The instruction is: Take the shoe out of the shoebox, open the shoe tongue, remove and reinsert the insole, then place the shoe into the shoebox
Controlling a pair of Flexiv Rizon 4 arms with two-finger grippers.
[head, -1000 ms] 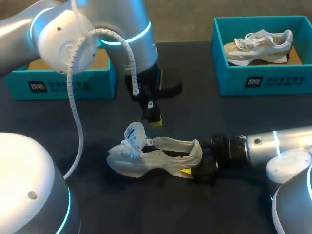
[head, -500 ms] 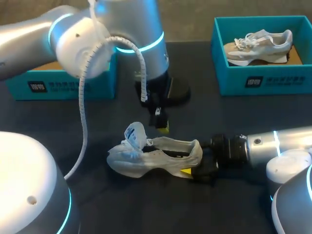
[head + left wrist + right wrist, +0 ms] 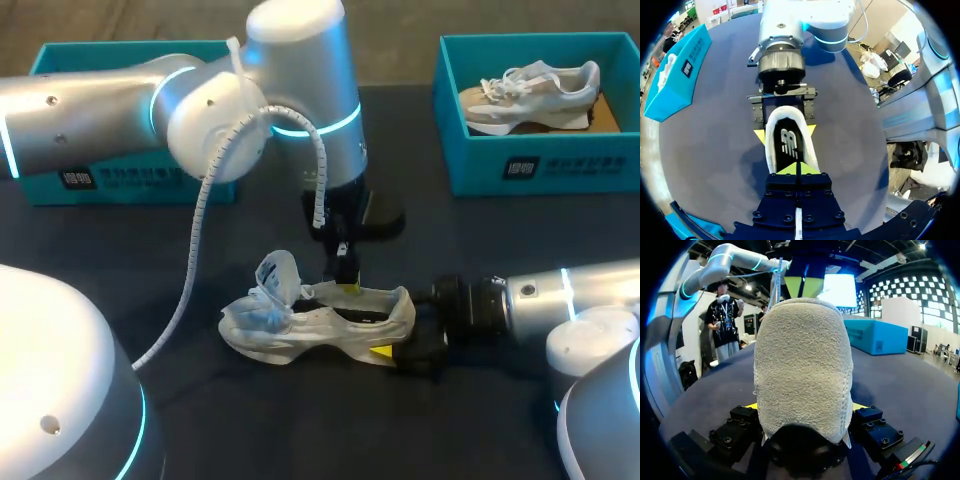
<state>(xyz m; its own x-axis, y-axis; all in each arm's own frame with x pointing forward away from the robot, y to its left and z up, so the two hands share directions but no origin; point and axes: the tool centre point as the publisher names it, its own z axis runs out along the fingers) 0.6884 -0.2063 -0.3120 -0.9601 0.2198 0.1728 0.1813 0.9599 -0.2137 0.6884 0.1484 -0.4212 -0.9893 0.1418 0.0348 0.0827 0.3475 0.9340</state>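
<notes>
A white shoe [image 3: 310, 325] lies on the dark table, toe to the left, its tongue [image 3: 275, 275] standing up. My right gripper [image 3: 398, 337] is shut on the heel; in the right wrist view its fingers [image 3: 805, 407] press the heel [image 3: 802, 365] from both sides. My left gripper [image 3: 347, 284] points down above the shoe's mouth, shut with nothing in it. In the left wrist view its joined yellow tips [image 3: 800, 167] show over the dark insole [image 3: 789, 145], with the right gripper [image 3: 785, 132] beyond at the heel. From the right wrist, the left gripper [image 3: 803, 287] shows above the shoe.
A teal shoebox [image 3: 540, 165] at the back right holds a second shoe [image 3: 530, 95]. Another teal box [image 3: 130, 175] stands at the back left, partly hidden by my left arm, and shows beside the gripper in the left wrist view [image 3: 677, 70].
My left arm has swung right and down, bringing its shut gripper from behind the shoe to just above the shoe's mouth. The right gripper and the shoe have stayed put.
</notes>
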